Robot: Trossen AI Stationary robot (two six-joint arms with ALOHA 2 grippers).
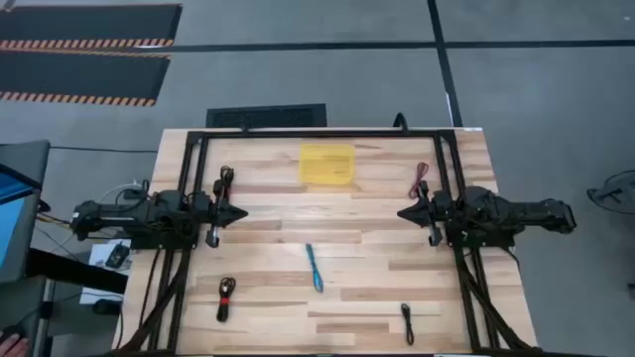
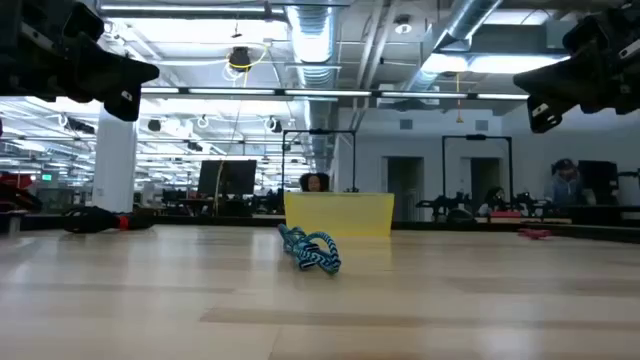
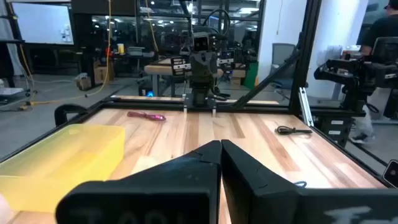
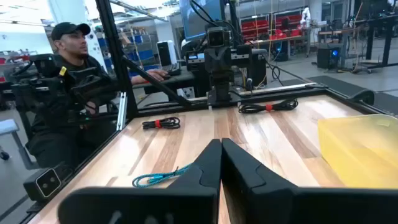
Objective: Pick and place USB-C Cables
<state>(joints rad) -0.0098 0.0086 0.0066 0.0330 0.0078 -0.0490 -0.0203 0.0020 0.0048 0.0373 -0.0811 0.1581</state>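
Five short cords lie flat on the wooden table. The light blue cable (image 1: 315, 268) (image 2: 310, 250) (image 4: 155, 178) is near the middle. A black-and-red cable (image 1: 226, 179) (image 4: 268, 106) lies far left, and another (image 1: 226, 297) (image 4: 161, 123) near left. The dark red cable (image 1: 422, 179) (image 3: 147, 116) lies far right, the black cable (image 1: 407, 322) (image 3: 293, 130) near right. My left gripper (image 1: 243, 213) (image 3: 221, 144) and right gripper (image 1: 402, 213) (image 4: 221, 143) hover shut above the table's left and right sides, pointing at each other and touching nothing.
A shallow yellow container (image 1: 327, 164) (image 2: 340, 213) (image 3: 68, 155) (image 4: 360, 149) sits at the table's far middle. A black frame (image 1: 298, 134) runs around the far and side edges. A person (image 4: 68, 81) sits beyond the table's left near side.
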